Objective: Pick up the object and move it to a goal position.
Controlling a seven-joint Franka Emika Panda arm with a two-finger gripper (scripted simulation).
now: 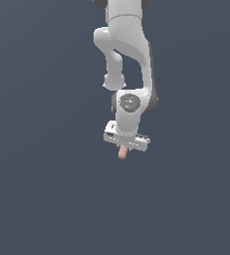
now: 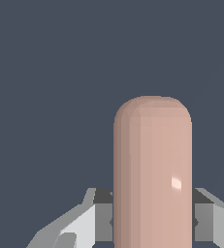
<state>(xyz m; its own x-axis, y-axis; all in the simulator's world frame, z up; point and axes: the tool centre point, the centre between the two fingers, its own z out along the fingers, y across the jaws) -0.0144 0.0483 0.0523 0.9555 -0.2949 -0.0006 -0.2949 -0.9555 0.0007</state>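
Salmon-pink object (image 2: 152, 174) clamped by gripper (image 1: 122, 149).

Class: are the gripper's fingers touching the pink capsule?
Touching. The wrist view shows the fingers pressed against both sides of the pink capsule, with no gap.

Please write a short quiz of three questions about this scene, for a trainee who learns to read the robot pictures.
1. True or false: the gripper is shut on the pink capsule.
2. In the exterior view, the capsule sticks out of the gripper: A) below it, B) above it, C) toward the view's right.
3. Fill in: in the wrist view, one grey finger stands on each ____ of the capsule.

Key: 1 true; 2 A; 3 side.
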